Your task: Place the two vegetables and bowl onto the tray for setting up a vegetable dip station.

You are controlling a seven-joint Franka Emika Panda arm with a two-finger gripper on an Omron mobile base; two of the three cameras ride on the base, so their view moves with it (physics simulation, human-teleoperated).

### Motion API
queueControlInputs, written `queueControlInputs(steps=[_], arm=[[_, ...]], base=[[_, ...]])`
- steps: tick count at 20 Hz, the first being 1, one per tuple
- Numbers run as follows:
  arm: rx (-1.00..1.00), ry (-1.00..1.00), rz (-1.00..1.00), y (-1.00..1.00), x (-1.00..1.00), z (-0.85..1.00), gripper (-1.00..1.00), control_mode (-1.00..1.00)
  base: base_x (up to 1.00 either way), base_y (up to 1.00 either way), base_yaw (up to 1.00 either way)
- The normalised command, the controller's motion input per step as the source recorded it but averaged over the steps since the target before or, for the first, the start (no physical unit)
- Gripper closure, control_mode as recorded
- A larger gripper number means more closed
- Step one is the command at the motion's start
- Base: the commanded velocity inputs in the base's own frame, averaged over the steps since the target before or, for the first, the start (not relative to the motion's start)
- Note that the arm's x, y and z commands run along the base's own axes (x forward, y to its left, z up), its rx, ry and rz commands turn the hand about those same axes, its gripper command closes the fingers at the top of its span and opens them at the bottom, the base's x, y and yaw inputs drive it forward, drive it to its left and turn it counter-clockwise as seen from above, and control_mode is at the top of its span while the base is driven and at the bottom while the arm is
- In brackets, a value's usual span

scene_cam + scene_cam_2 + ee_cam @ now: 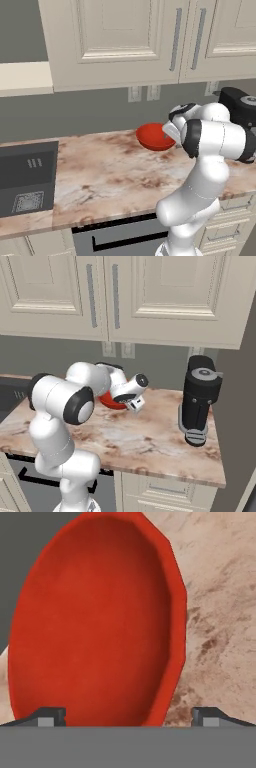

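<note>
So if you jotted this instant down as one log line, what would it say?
gripper: open, nothing held | bowl: red, empty, on counter, right before gripper | bowl not yet grasped

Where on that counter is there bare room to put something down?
The widest bare stretch of the marble counter lies between the dark sink at its left end and the red bowl. A smaller patch sits between the bowl and the black coffee machine. Around the bowl it is crowded: the open gripper hovers there.
</note>
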Motion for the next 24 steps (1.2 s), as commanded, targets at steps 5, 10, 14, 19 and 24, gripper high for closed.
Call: queueControlInputs(steps=[5,10,14,19,24], arm=[[0.0,0.0,0.0,0.0,0.09,-0.2,-1.0,-1.0],[0.0,0.0,0.0,0.0,0.05,-0.22,-1.0,-1.0],[0.0,0.0,0.0,0.0,0.14,-0.15,-1.0,-1.0],[0.0,0.01,0.0,0.0,0.14,-0.14,-1.0,-1.0],[0.0,0.02,0.0,0.01,0.05,-0.1,1.0,-1.0]], base=[[0.0,0.0,0.0],[0.0,0.0,0.0],[0.0,0.0,0.0],[0.0,0.0,0.0],[0.0,0.0,0.0]])
